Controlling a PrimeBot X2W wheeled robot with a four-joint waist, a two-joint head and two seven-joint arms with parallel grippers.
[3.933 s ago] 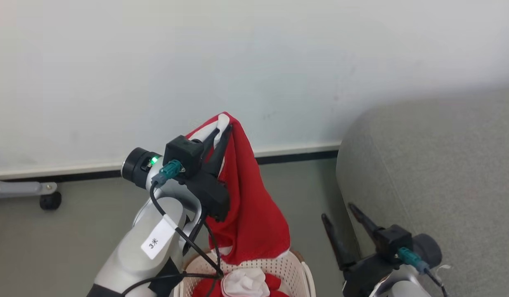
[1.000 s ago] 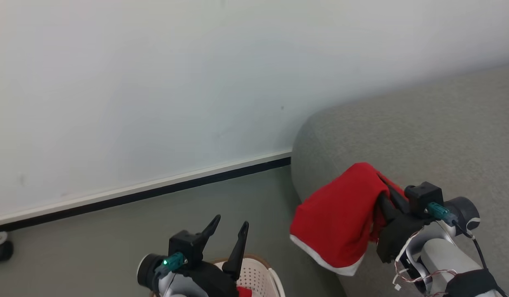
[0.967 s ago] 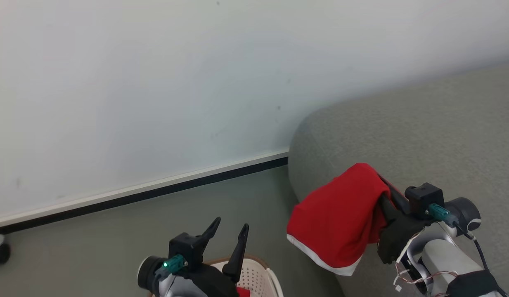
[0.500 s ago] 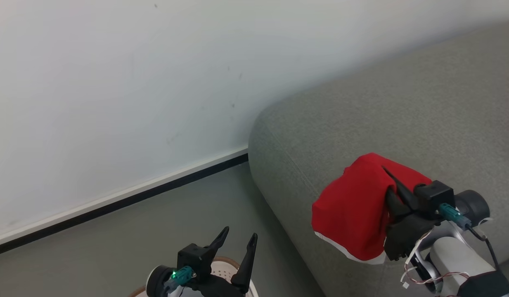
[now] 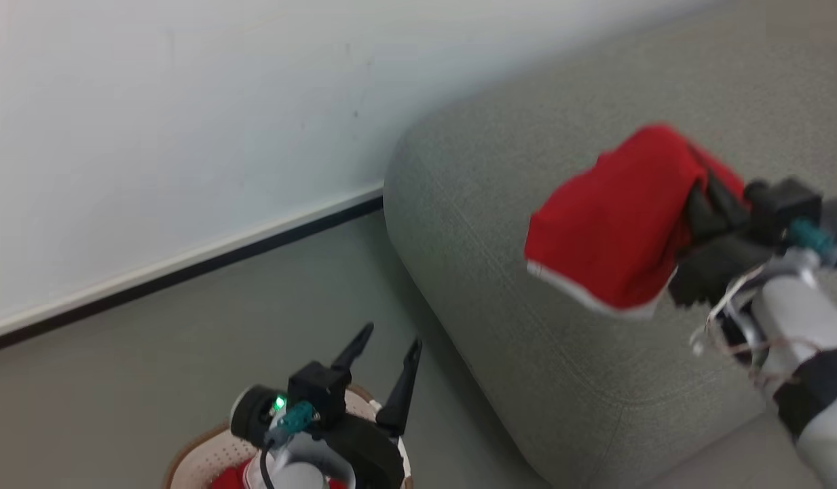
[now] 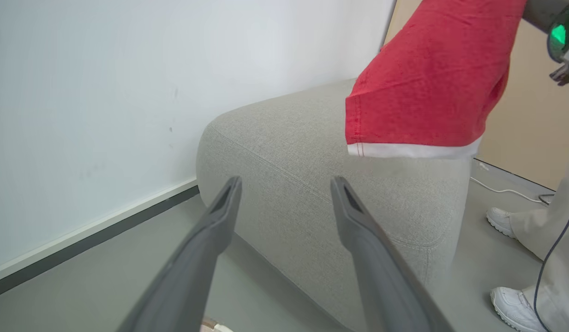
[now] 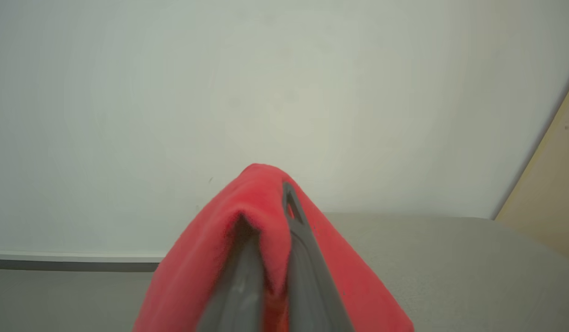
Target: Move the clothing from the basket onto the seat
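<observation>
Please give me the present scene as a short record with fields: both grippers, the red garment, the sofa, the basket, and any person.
left gripper: open, holding nothing, above the basket
right gripper: shut on the red garment
red garment: white hem, hangs from the right gripper over the sofa's end, not laid down
sofa: light grey, beside the white wall
basket: at the head view's bottom edge, red clothing inside
person: white shoes and pale trousers, standing by the sofa
</observation>
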